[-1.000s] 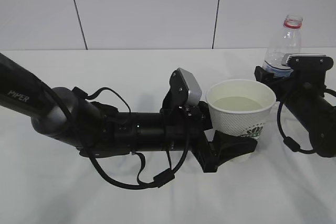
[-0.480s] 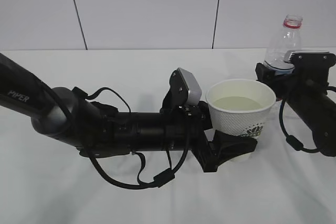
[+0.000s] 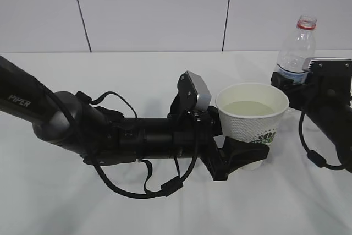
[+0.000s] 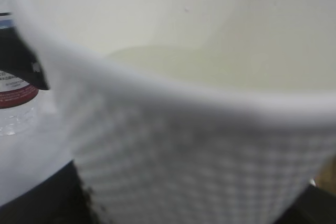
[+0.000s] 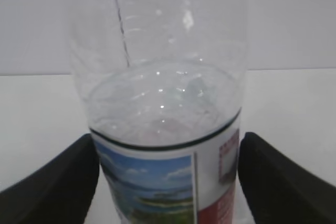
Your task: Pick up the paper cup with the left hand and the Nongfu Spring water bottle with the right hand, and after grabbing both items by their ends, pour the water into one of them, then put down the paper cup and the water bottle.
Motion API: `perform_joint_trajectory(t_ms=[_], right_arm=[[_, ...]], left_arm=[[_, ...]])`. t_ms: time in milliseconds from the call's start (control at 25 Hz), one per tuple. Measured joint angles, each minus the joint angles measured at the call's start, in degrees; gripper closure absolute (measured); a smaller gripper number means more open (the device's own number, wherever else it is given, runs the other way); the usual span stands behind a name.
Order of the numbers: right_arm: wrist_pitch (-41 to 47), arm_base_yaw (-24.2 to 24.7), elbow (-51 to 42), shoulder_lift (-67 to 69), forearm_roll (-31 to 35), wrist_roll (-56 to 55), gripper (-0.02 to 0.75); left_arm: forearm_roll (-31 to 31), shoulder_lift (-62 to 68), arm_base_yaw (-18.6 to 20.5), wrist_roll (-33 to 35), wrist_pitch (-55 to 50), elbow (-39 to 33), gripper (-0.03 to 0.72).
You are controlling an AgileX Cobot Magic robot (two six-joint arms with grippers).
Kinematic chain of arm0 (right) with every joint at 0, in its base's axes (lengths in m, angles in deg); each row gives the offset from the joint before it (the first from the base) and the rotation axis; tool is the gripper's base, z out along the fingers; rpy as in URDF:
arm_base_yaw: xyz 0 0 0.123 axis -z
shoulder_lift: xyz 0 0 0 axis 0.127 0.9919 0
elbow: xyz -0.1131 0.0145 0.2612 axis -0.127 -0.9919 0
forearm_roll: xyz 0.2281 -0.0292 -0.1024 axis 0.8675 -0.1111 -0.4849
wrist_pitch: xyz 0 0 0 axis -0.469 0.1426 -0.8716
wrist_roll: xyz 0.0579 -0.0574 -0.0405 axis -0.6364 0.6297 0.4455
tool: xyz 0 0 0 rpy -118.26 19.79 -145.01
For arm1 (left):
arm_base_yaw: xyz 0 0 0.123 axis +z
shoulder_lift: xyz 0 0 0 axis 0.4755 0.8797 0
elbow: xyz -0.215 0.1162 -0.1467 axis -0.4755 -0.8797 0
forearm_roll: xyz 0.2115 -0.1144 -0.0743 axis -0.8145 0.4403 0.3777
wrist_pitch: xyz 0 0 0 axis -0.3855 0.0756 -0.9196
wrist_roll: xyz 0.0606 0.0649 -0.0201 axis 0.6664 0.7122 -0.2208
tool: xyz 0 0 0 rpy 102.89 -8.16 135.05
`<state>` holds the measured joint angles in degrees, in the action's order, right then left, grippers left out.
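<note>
- Water [image 3: 250, 108] already in the paper cup [image 3: 252, 119]; bottle upright again, so judged to be at the putting-down stage, with both things seemingly on or just above the table [image 3: 137, 207].
- Paper cup taken as landmark: upright, mouth up, long axis vertical, clamped low on its wall by the left gripper [image 3: 242, 155], fingers spread about as wide as the cup's base, one dark finger [image 3: 245, 151] wrapped round the front.
- Left arm lying nearly level, reaching in from the left of the cup; release judged to call for opening wider and backing straight out leftward along that same line.
- Nongfu Spring water bottle [image 3: 296, 53] behind and to the right of the cup, near but apart from it, also upright, red neck ring on top, no cap visible.
- Right gripper [image 5: 168, 177] set wide, one black finger [image 5: 52, 182] at each side of the label; in the right wrist view pads close against the bottle wall, actual contact hard to tell.
- Bottle nearly empty, hence light and easy to tip if brushed on the way out.
- Open room: bare table left of and in front of the cup; tightest spot the gap between cup rim and right gripper.
- Table's back edge in sight behind the bottle; wall behind, well back from the cup.
</note>
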<state>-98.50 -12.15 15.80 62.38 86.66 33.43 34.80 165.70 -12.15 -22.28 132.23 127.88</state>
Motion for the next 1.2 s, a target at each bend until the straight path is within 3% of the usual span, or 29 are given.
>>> perform_joint_trajectory(t_ms=[840, 1200], right_arm=[[-0.1, 0.0, -16.3, -11.1, -0.1, 0.0, 0.125], [-0.1, 0.0, -25.0, -22.2, -0.7, 0.0, 0.149]], left_arm=[[0.0, 0.0, 0.0, 0.0, 0.0, 0.0, 0.154], [0.0, 0.0, 0.0, 0.0, 0.1, 0.0, 0.154]])
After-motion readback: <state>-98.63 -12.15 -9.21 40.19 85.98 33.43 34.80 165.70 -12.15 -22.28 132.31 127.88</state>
